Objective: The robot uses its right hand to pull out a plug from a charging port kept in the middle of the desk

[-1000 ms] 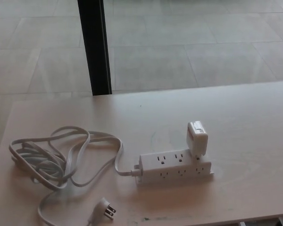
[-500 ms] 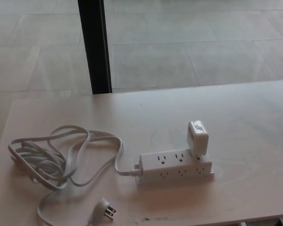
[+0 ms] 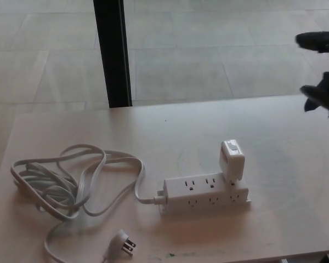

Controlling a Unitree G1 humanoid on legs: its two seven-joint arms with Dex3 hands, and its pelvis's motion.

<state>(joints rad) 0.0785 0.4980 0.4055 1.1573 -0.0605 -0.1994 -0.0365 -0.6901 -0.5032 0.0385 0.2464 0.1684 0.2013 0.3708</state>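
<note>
— Where does the plug (image 3: 231, 160) sit?
— Seated in the right end of the white power strip (image 3: 205, 194), standing up from its top face, a white block leaning slightly. Strip flat on the pale bench (image 3: 296, 186), roughly mid-surface, a little toward the near edge.

— And the right hand (image 3: 322, 71)?
— Up at the right edge of the head view, black, partly cut off by the frame. Two dark fingers (image 3: 313, 40) apart with clear space between, nothing held. Hangs above the bench's far right, well apart from the plug, up and to the right of it.

— Touching anything?
— Nothing. Open air between hand and plug.

— Left hand?
— Out of view.

— What else on the bench?
— White cord (image 3: 71, 183) running from the strip's left end, piled in loose loops at the left side. Its pronged end (image 3: 123, 243) loose near the front edge, apart from the strip. Dark post (image 3: 113, 53) upright beyond the far edge, tiled floor (image 3: 208, 55) behind.
</note>
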